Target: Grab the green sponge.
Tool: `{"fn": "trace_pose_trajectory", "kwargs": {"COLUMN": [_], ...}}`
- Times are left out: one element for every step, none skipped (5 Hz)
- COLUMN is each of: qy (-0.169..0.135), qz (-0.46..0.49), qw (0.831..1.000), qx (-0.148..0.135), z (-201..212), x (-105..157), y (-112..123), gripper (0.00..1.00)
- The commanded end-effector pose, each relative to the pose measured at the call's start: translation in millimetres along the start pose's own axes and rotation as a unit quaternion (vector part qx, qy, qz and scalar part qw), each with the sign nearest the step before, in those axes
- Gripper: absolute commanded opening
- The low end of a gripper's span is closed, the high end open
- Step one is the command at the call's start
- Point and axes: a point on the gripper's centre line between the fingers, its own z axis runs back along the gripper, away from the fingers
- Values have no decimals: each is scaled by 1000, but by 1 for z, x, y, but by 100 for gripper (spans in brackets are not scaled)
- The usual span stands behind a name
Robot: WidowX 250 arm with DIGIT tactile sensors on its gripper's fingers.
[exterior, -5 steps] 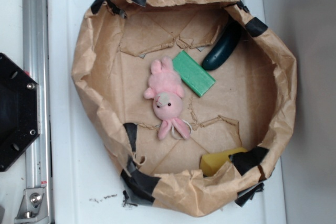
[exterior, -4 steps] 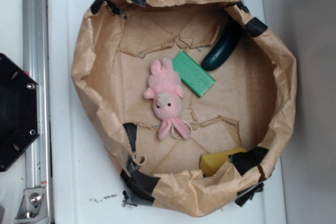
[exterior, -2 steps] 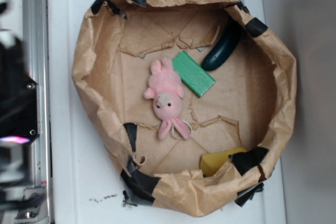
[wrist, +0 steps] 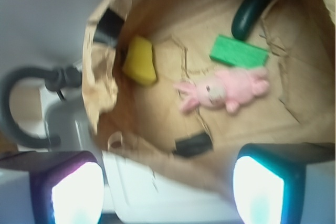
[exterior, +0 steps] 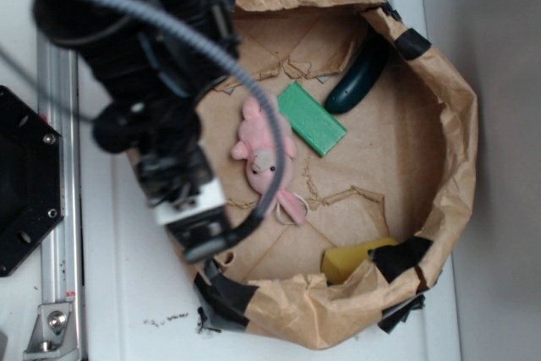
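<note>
Sponge (exterior: 312, 118) lies flat on the paper floor of the basket (exterior: 456, 124), between the rabbit (exterior: 268, 156) and a dark oblong thing (exterior: 359, 78). It likely is light and squashy; pinch across its short width. Gripper (wrist: 168, 182) hangs wide open, empty, near the rim.

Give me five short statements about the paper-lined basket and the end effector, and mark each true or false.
1. The green sponge lies between the pink plush rabbit and the dark teal oblong thing. True.
2. The end effector is closed on the sponge. False: in the wrist view its fingers stand wide apart with nothing between them, back at the basket's rim.
3. The yellow block sits on top of the rabbit. False: it lies apart, against the basket wall.
4. The sponge rests flat on the brown paper. True.
5. The rabbit is outside the basket. False: it lies inside it.
</note>
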Motion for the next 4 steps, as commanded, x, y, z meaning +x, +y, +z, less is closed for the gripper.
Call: {"fn": "trace_pose_trajectory", "kwargs": {"qy": [-7,3,13,31], "qz": [17,13,14,-7], "qw": [1000,1000,1000,999], "qx": [-22,-16,18,16], "z": [-27,-54,-81,-107], "x": [46,57,62,58], "y": [2,-10,-12,-24], "gripper": [100,100,100,100]}}
